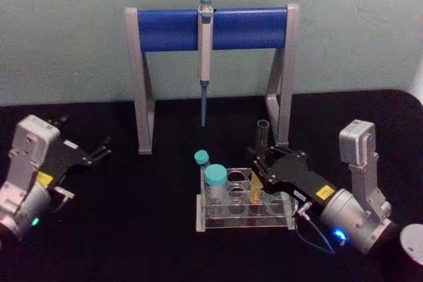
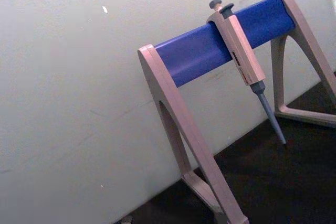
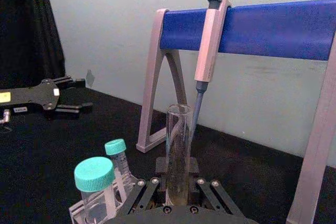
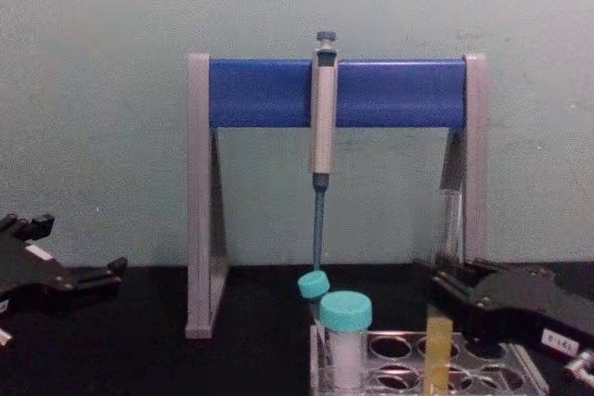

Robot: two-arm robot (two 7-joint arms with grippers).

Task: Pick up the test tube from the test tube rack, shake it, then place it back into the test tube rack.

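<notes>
The test tube [image 1: 262, 138] [image 3: 178, 140] [image 4: 450, 224] stands upright in the test tube rack [image 1: 246, 223] [image 4: 469, 361], its yellow-orange liquid down among the rack's holes. My right gripper [image 1: 258, 165] [image 3: 177, 178] reaches in from the right. Its dark pads sit against both sides of the tube, just above the rack, so it is shut on the tube. My left gripper [image 1: 100, 149] [image 3: 77, 96] rests open far to the left, holding nothing.
Two teal-capped vials [image 1: 215, 177] [image 3: 94, 176] stand in the rack's left end. Behind the rack rises the grey-and-blue pipette stand [image 1: 165, 30] [image 4: 260, 92] with a pipette [image 1: 205, 51] [image 2: 239, 51] hanging from it. A pale round object [image 1: 414, 242] sits at the near right.
</notes>
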